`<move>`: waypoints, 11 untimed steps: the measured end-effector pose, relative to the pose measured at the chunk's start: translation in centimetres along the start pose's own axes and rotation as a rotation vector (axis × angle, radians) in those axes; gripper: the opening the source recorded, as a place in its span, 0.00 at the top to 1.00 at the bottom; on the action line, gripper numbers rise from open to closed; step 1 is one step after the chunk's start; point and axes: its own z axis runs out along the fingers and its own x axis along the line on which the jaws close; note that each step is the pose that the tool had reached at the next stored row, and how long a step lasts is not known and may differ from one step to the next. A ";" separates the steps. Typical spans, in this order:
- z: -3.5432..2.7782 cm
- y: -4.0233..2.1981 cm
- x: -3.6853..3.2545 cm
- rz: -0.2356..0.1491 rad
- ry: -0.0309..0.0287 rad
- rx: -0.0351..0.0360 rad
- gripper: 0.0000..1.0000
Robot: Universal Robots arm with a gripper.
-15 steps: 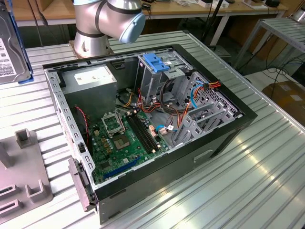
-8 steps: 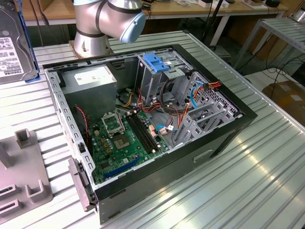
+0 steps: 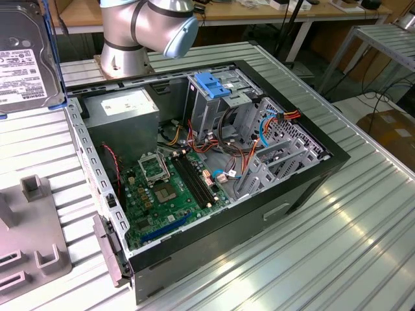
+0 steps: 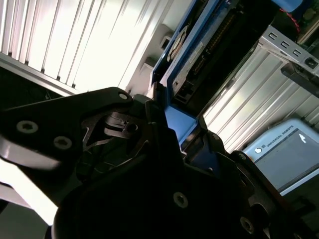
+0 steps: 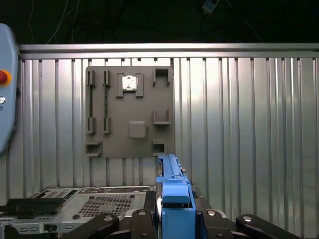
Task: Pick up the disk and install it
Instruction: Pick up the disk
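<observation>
Closest to the lens hangs your flat grey metal hard drive with its white printed label and blue plastic carrier frame. This disk (image 3: 26,55) is at the exterior view's upper left, label facing the camera. It is raised off the ribbed aluminium table (image 3: 337,220) and outside the open black computer case (image 3: 246,223).

In the first wrist view your black gripper (image 5: 174,221) is clenched on the disk's blue edge, with one finger on each side. The second wrist view shows the disk (image 4: 184,74) reaching out past the gripper body.

On the table, to the exterior view's left of the case, lies a flat grey fixture plate (image 3: 29,259) with raised pockets. Inside the case, a blue plastic latch piece (image 3: 213,84) sits atop the metal drive cage (image 3: 207,107).
</observation>
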 end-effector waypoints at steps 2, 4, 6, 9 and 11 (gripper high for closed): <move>0.00 -0.34 -0.01 0.000 0.0000 0.0000 0.63; -0.01 -0.69 -0.02 0.000 -0.0001 0.0001 0.63; -0.01 -1.05 -0.02 0.000 -0.0001 0.0001 0.63; -0.03 -1.79 -0.04 0.000 -0.0001 0.0001 0.63; -0.04 -2.24 -0.05 0.000 0.0000 0.0000 0.63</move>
